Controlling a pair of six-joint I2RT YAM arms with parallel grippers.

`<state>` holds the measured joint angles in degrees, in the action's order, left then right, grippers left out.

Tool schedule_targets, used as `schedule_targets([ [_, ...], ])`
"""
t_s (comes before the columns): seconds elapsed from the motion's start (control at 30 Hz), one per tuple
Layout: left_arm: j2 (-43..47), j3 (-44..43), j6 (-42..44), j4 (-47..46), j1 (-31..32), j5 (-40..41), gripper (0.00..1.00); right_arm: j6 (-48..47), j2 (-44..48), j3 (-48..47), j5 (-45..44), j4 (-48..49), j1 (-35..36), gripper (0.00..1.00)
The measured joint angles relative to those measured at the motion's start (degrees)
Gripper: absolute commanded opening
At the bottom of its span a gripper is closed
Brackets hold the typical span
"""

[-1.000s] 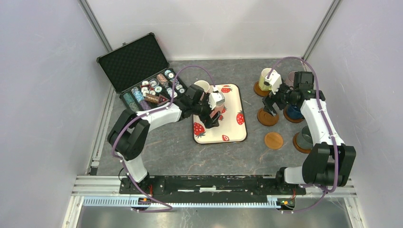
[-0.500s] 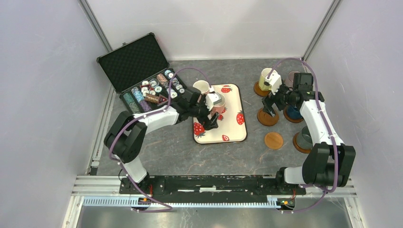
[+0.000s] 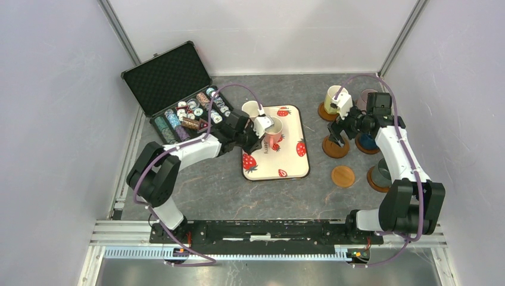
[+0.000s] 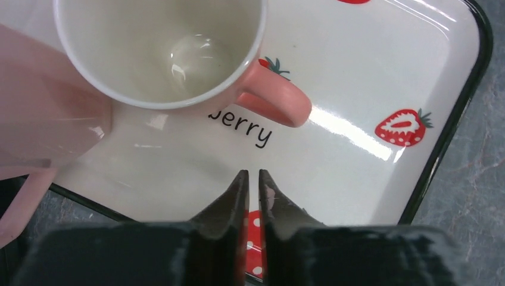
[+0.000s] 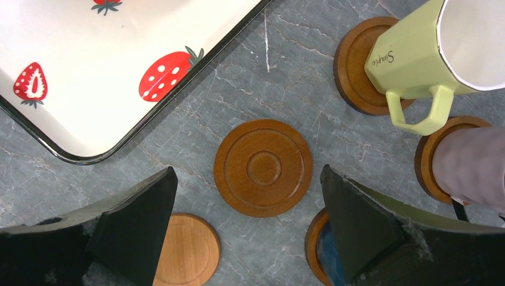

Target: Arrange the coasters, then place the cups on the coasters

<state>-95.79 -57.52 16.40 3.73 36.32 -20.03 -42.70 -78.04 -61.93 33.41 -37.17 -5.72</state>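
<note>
Closest to the arm bases on the right, a light coaster (image 3: pixel 343 176) lies bare on the worktop (image 3: pixel 214 185). Just to its right a dark green-grey mug (image 3: pixel 380 171) sits on a coaster of its own, half hidden by the right arm. A little farther back, the right tool (image 5: pixel 247 173) hangs above a dark coaster (image 5: pixel 262 167) with its fingers spread wide, holding nothing; that coaster is bare too. Beside it the navy mug (image 3: pixel 366 142) stands on a coaster.

In the middle, the strawberry tray (image 3: pixel 293 132) carries a pink mug (image 4: pixel 161 53), upright, with its handle just ahead of the left tool (image 4: pixel 251 174). That tool is pinched closed over the tray, fingertips together with nothing between them, short of the handle. A second pink mug (image 3: pixel 253 109) is at the tray's far left corner; I can't tell whether it sits on the tray or just off it.

Toward the back right, the yellow-green mug (image 5: pixel 411 59) and the lilac mug (image 5: pixel 470 161) each stand on a coaster, side by side. Farthest back on the left, the chip case (image 3: pixel 172 80) lies open.
</note>
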Motion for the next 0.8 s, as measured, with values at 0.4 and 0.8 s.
schedule_targets([
  [0.4,-5.33,-3.78,-0.09,-0.7,5.2,6.23,0.07,0.02,0.09,0.52,-0.02,0.28,0.0,0.98],
  [0.8,-11.08,-10.91,-2.89,-0.87,8.37,8.24,0.11,0.28,0.35,0.87,0.0,0.76,0.0,0.98],
])
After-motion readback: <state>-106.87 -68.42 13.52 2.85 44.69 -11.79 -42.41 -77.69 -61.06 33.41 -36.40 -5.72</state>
